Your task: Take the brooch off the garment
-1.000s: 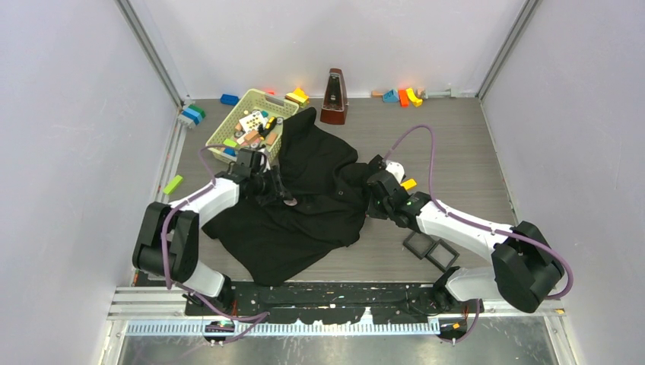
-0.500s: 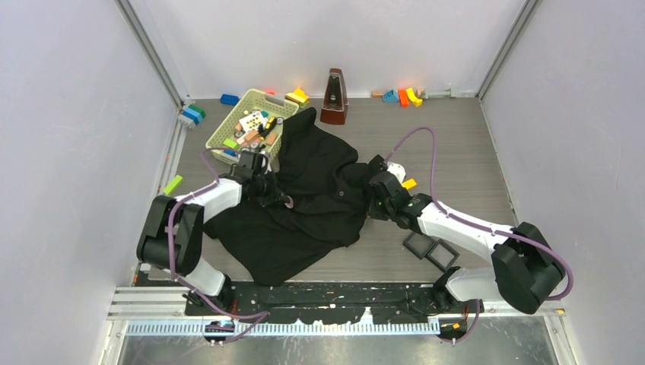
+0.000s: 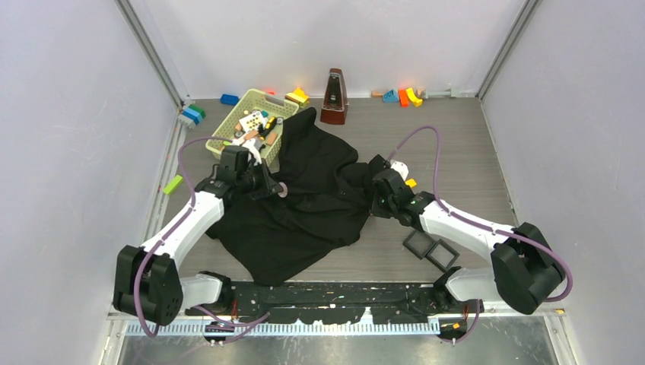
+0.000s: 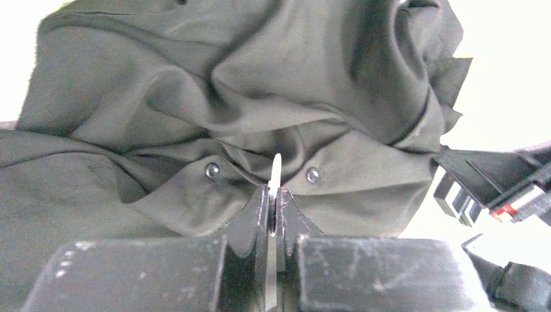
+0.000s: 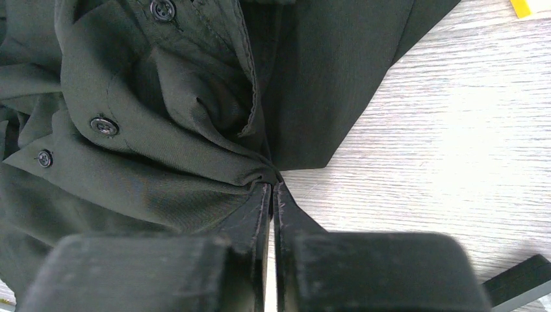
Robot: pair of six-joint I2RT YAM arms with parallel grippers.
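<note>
Your black garment (image 3: 312,213) sprawls across the middle of the surface (image 3: 464,152). Your right gripper (image 5: 272,190) is closed on its fold nearest the right edge; your left gripper (image 4: 275,195) clamps the brooch (image 4: 276,168) edge-on, over the garment's left side.

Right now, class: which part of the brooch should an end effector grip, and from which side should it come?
Pinch the brooch across its two flat faces, coming from the left edge of the garment. It is a thin disc standing edge-on, so the rim offers no hold. The left end effector grips it this way now.
</note>
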